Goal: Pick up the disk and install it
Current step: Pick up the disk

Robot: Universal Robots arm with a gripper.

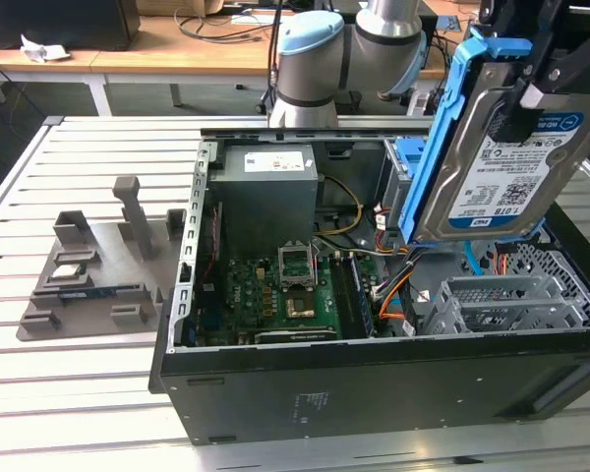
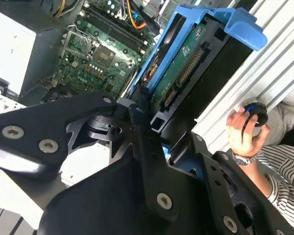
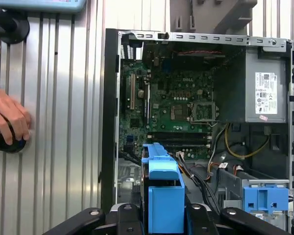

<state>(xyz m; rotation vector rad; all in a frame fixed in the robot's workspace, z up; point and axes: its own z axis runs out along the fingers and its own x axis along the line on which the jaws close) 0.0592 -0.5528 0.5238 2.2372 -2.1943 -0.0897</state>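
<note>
The disk point(image 1: 501, 167) is a silver drive with a white-and-blue label, clipped in a bright blue carrier. It hangs tilted on edge above the exterior view's right end of the open computer case point(image 1: 374, 383). My gripper point(image 1: 533, 93) is shut on its upper part, black fingers clamping both faces. In the second wrist view the disk point(image 2: 186, 63) shows its green circuit side and connector edge just beyond the black fingers point(image 2: 137, 122). In the first wrist view the carrier's blue end point(image 3: 162, 191) stands between the finger bases, over the case interior.
Inside the case lie the motherboard point(image 3: 181, 105), the grey power-supply box point(image 3: 264, 93), loose cables and a blue drive-bay latch point(image 3: 264, 198). A grey fixture plate point(image 1: 88, 275) sits on the slatted table. A person's hand point(image 3: 7, 120) rests on a dark knob beside the case.
</note>
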